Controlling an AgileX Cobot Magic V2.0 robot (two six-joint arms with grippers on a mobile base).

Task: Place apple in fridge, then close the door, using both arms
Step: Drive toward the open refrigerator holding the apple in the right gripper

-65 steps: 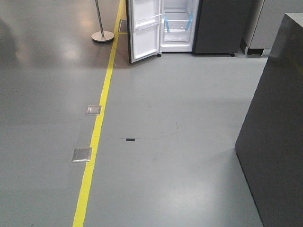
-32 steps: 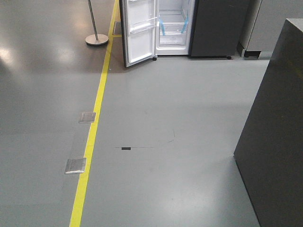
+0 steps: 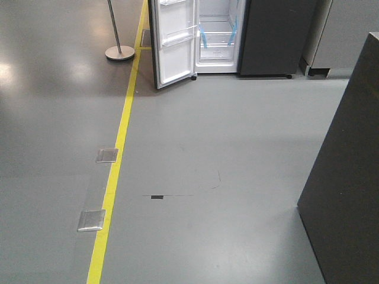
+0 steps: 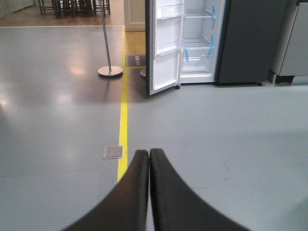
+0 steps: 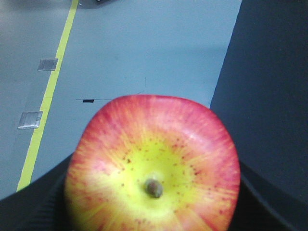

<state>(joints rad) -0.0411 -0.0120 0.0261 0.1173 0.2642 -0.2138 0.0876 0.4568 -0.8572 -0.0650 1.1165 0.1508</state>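
In the right wrist view, the glossy red apple with yellow streaks (image 5: pixel 153 163) fills the lower middle, stem end toward the lens. It is clamped in the right tool (image 5: pixel 154 202), whose black fingers (image 5: pixel 33 207) show at 8 and 4 o'clock of the fruit. The left tool (image 4: pixel 148 156) is empty, its two black fingertips pressed together. At 12 o'clock in the front view, well apart from the robot, stands the tall dark grey fridge with a white interior (image 3: pixel 216 35). Its white-lined door with clear plastic bins (image 3: pixel 174 41) swings wide open toward 11 o'clock, and blue tape strips (image 3: pixel 204 35) mark the drawers. A closed dark grey panel (image 3: pixel 272 35) adjoins the opening at 1 o'clock. Bare grey floor (image 3: pixel 225 148) lies between robot and fridge, crossed only by a small black tape mark (image 3: pixel 157 196) and a faint curved scuff. A yellow painted line (image 3: pixel 115 171) runs from 7 toward 11 o'clock, with two square metal floor plates (image 3: pixel 107 155) (image 3: pixel 92 219) touching its left edge. A metal post on a round base (image 3: pixel 119 52) stands at 11 o'clock, left of the door. The dark side of a counter (image 3: pixel 349 177) rises at 4 o'clock, close on the robot's right. A dark floor panel (image 4: pixel 136 60) behind the door carries pale marks too small to read.
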